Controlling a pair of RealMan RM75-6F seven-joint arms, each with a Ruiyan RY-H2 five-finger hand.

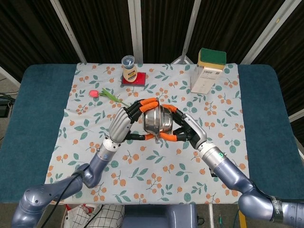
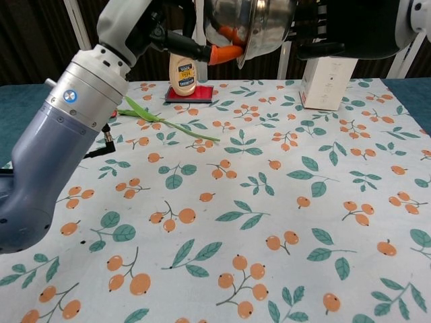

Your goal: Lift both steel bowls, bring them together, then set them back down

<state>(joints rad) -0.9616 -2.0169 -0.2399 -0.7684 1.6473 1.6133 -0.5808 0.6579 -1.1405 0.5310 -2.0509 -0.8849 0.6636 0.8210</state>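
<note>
Two steel bowls are pressed together rim to rim high above the cloth, and in the head view they read as one shiny lump (image 1: 158, 121). My left hand (image 1: 127, 124) grips the left bowl with orange-tipped fingers (image 1: 150, 100) over its rim. From the other side my right hand (image 1: 185, 130) holds the right bowl. In the chest view the joined bowls (image 2: 259, 27) hang at the top edge, with the left hand (image 2: 168, 33) and the right hand (image 2: 350, 30) on either side, partly cut off.
A flowered tablecloth (image 1: 156, 156) covers the table. A red tulip (image 1: 105, 94) lies at the left. A sauce bottle (image 1: 128, 69) stands on a red coaster at the back. A white box (image 1: 206, 78) topped by a green sponge (image 1: 212, 57) stands back right.
</note>
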